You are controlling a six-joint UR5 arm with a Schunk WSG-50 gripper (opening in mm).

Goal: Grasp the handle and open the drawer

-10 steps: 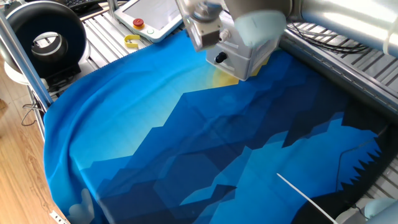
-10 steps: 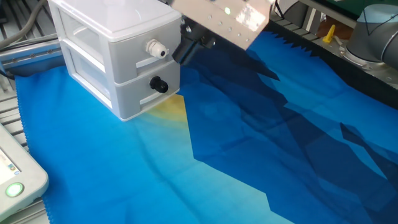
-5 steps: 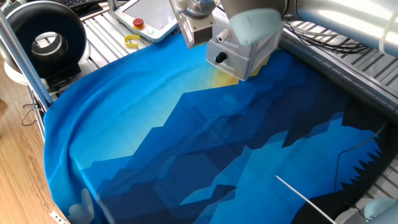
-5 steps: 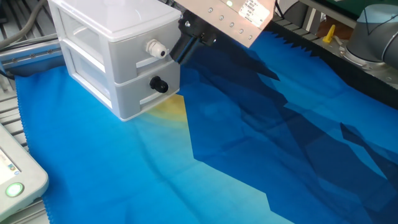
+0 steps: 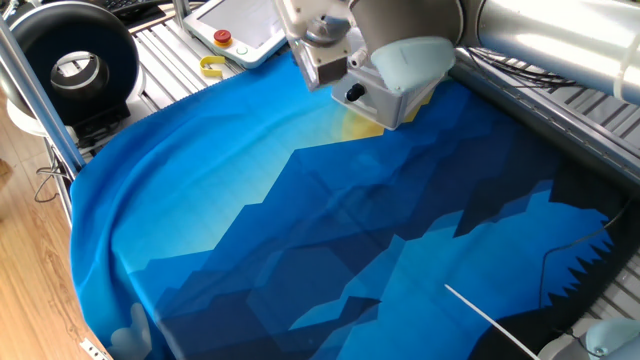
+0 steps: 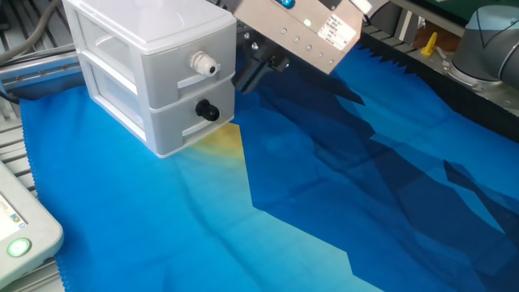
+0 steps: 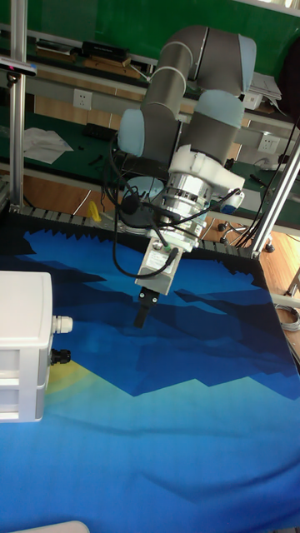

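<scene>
A white two-drawer unit stands on the blue cloth. The lower drawer (image 6: 174, 123) carries the black handle (image 6: 206, 110), which also shows as the handle (image 5: 353, 94) and the handle (image 7: 58, 356). The drawer (image 7: 23, 379) sits flush in the unit. My gripper (image 6: 246, 79) hangs tilted to the right of the unit, level with its top half and apart from the handle. In the tall fixed view the gripper (image 7: 140, 319) shows as one narrow dark block above the cloth. Whether its fingers are apart does not show. Nothing is held.
The upper drawer has a white knob (image 6: 200, 62). A white panel (image 5: 245, 20) with a red button (image 5: 222, 38) lies behind the unit, beside a yellow piece (image 5: 212, 67). A black ring (image 5: 75, 60) sits far left. Another panel edge (image 6: 24, 231) lies near the cloth's corner.
The wrist and its mounting plate have shifted slightly right and lower in the other fixed view, turning a little. The drawer unit has not moved.
</scene>
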